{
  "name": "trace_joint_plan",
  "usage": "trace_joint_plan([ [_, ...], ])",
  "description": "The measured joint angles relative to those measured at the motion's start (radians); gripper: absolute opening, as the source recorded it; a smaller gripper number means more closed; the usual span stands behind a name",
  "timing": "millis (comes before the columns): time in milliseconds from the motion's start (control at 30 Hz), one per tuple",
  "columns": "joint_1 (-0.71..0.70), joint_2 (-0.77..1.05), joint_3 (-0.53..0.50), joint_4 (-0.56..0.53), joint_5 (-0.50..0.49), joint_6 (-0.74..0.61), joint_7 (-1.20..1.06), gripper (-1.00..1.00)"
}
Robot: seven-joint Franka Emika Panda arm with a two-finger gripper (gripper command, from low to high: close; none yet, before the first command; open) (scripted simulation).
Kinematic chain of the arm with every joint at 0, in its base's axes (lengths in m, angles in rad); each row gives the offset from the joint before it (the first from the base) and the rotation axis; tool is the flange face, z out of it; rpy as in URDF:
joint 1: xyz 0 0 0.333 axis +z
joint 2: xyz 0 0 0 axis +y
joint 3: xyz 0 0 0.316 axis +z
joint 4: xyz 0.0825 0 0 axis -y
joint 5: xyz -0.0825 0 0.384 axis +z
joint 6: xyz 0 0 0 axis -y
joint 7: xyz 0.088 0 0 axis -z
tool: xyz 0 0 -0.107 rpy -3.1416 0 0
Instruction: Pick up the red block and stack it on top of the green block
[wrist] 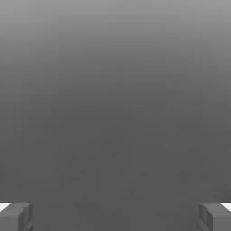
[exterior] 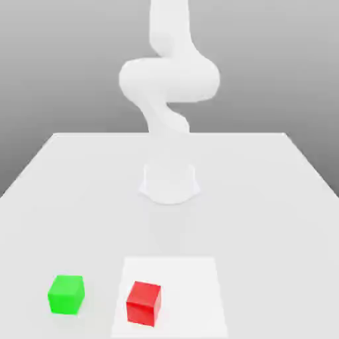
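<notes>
My gripper [wrist: 115, 216] stands wide apart and empty; my two grey fingertips [wrist: 16, 216] sit at the far corners of the hand view against plain grey ground. In the exterior view my white arm [exterior: 169, 83] rises from its round base at the middle of the white table [exterior: 278, 192]. The small red cube [exterior: 144, 302] rests on a paler square patch [exterior: 192, 291] near the table's front edge. The small green cube [exterior: 66, 294] sits near it, toward the exterior view's left, not touching.
</notes>
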Motion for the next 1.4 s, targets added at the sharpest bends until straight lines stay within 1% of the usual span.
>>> trace_joint_plan([
  [467,-0.047,0.514,-0.008,-0.140,-0.008,0.223,0.071,0.00],
  [733,-0.071,0.804,-0.016,-0.219,0.003,0.350,0.099,0.00],
  [933,-0.077,1.021,-0.011,-0.211,0.015,0.509,0.098,0.00],
  [967,-0.078,1.047,-0.011,-0.207,0.016,0.531,0.097,-1.00],
  [1200,-0.078,1.048,-0.010,-0.207,0.014,0.533,0.099,-1.00],
  [1400,-0.091,0.870,-0.021,-0.232,0.006,0.379,0.095,-1.00],
])
